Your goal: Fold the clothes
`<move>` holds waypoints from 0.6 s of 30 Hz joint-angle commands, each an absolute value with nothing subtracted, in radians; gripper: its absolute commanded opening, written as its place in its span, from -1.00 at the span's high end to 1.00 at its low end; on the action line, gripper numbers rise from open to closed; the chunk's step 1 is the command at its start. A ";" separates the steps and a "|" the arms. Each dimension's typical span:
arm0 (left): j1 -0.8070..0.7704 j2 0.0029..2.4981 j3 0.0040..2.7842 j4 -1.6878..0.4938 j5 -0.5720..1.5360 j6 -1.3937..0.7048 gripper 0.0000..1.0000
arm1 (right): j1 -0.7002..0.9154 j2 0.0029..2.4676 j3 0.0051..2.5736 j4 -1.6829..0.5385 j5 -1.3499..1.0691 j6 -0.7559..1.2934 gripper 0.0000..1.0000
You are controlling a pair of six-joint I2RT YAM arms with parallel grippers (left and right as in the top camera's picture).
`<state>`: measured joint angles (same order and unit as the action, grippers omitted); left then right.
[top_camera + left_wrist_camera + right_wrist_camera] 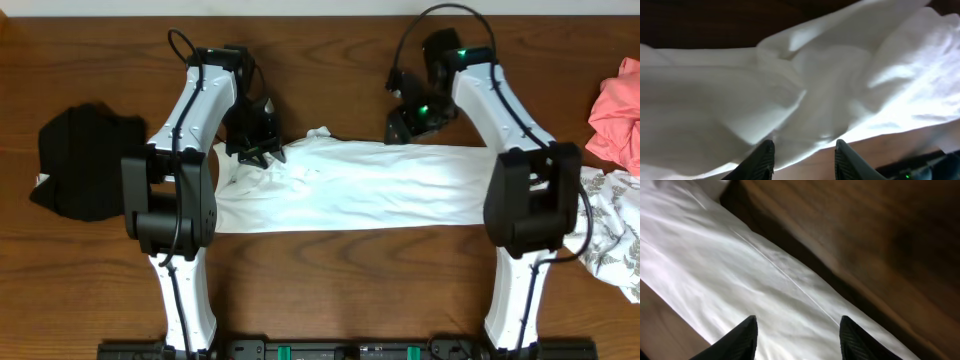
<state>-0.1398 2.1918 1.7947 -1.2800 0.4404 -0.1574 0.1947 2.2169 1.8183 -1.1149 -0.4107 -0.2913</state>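
A white T-shirt lies flat across the middle of the table, folded into a long band. My left gripper hovers at the band's rumpled top-left corner. In the left wrist view its fingers stand apart, the left gripper open above bunched white cloth with nothing between the jaws. My right gripper is over the band's top edge, right of centre. In the right wrist view the right gripper is open, and smooth white cloth lies below the gap.
A black garment lies bunched at the far left. A pink garment sits at the right edge, and a leaf-patterned white one lies below it, partly under the right arm. Both arm bases stand at the table's near edge.
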 commanded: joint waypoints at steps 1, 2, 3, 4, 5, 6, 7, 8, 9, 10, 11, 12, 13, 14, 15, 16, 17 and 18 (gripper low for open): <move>-0.142 2.185 1.790 -1.286 0.395 -0.151 0.19 | 0.225 2.249 1.799 -1.123 -0.422 -0.339 -0.01; -0.142 2.185 1.790 -1.287 0.395 -0.151 0.19 | 0.231 2.253 1.795 -1.123 -0.422 -0.339 0.00; -0.142 2.185 1.790 -1.286 0.395 -0.151 0.19 | 0.233 2.257 1.791 -1.123 -0.422 -0.339 0.02; -0.142 2.185 1.790 -1.286 0.395 -0.151 0.19 | 0.237 2.261 1.785 -1.122 -0.421 -0.339 0.04; -0.142 2.185 1.790 -1.286 0.395 -0.151 0.19 | 0.240 2.265 1.781 -1.121 -0.418 -0.338 0.07; -0.142 2.185 1.790 -1.286 0.395 -0.151 0.19 | 0.243 2.271 1.778 -1.121 -0.418 -0.338 0.13; -0.142 2.185 1.790 -1.286 0.395 -0.151 0.19 | 0.245 2.275 1.777 -1.121 -0.418 -0.338 0.23; -0.142 2.185 1.790 -1.286 0.395 -0.151 0.19 | 0.245 2.279 1.777 -1.121 -0.418 -0.338 0.36; -0.142 2.185 1.790 -1.286 0.395 -0.151 0.19 | 0.245 2.281 1.777 -1.121 -0.418 -0.338 0.58; -0.142 2.185 1.790 -1.286 0.395 -0.151 0.19 | 0.245 2.282 1.777 -1.120 -0.418 -0.338 0.73; -0.142 2.185 1.790 -1.286 0.395 -0.151 0.18 | 0.245 2.282 1.777 -1.119 -0.418 -0.337 0.85; -0.142 2.185 1.790 -1.286 0.395 -0.151 0.19 | 0.245 2.282 1.777 -1.119 -0.418 -0.337 0.91; -0.142 2.185 1.790 -1.285 0.395 -0.151 0.19 | 0.244 2.282 1.777 -1.119 -0.417 -0.337 0.93; -0.142 2.185 1.790 -1.283 0.395 -0.151 0.18 | 0.243 2.282 1.777 -1.120 -0.415 -0.336 0.93; -0.142 2.185 1.790 -1.283 0.395 -0.151 0.18 | 0.243 2.282 1.777 -1.122 -0.414 -0.336 0.93; -0.142 2.185 1.790 -1.282 0.395 -0.151 0.18 | 0.242 2.282 1.777 -1.124 -0.415 -0.336 0.85; -0.142 2.185 1.790 -1.282 0.395 -0.151 0.18 | 0.243 2.282 1.777 -1.126 -0.415 -0.337 0.80; -0.142 2.185 1.790 -1.282 0.395 -0.151 0.18 | 0.243 2.282 1.777 -1.129 -0.413 -0.337 0.71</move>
